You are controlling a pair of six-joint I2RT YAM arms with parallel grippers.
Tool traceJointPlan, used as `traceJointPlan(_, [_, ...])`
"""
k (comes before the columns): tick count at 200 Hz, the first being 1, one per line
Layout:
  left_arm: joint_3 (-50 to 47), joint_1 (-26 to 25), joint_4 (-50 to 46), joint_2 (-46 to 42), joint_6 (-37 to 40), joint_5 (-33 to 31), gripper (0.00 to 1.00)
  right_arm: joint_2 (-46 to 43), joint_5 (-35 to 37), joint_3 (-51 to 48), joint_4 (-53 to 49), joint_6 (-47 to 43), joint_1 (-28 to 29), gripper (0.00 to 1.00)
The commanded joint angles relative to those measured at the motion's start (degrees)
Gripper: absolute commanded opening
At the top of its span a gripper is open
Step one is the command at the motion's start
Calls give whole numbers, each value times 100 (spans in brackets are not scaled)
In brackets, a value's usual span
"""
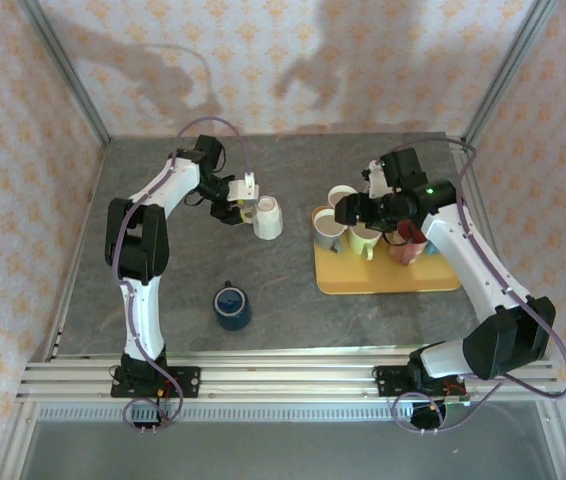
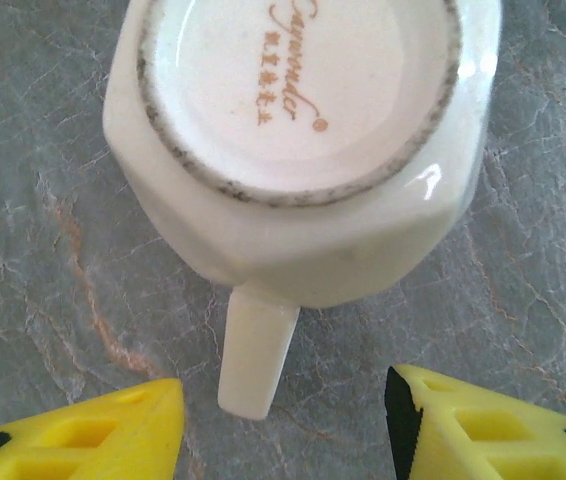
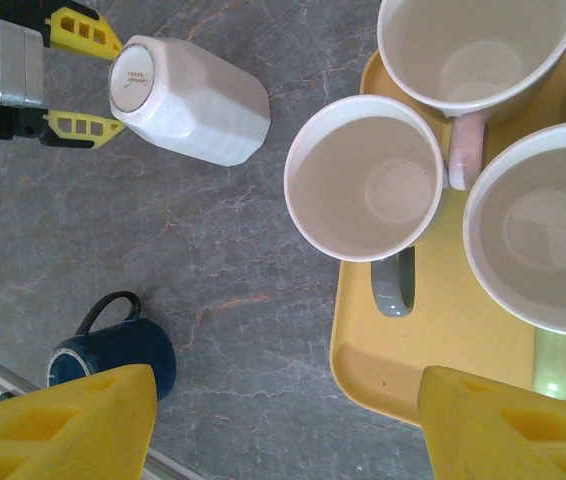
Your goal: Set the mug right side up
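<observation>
The white mug [image 1: 268, 217] stands upside down on the grey table, left of the tray. Its printed base [image 2: 303, 120] faces up. The mug's handle [image 2: 256, 350] points back between the yellow fingers, closer to the left one, and touches neither. That gripper [image 1: 246, 195] is open. From the right wrist, the mug [image 3: 188, 100] and the left gripper's fingers [image 3: 81, 126] at its base show at the top left. My right gripper [image 3: 288, 420] hangs open over the tray's left edge, holding nothing.
A yellow tray [image 1: 388, 280] at the right holds several upright mugs, among them a grey-handled one [image 3: 368, 180]. A dark blue mug [image 1: 232, 306] stands upside down near the table's front edge. Aluminium rails run along the near edge, and patterned walls enclose the table.
</observation>
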Motion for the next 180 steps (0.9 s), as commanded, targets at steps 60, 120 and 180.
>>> traceJointPlan(60, [262,-38,-320,214,598,361,51,-76,-56,52,-21,234,-40,71])
traceJointPlan(120, [228,-157,-376,288,719,181,48,-77,39,85,-88,336,-45,71])
traceJointPlan(180, [253,-202,-252,396,595,104,44,-117,61,120,-123,352,-42,72])
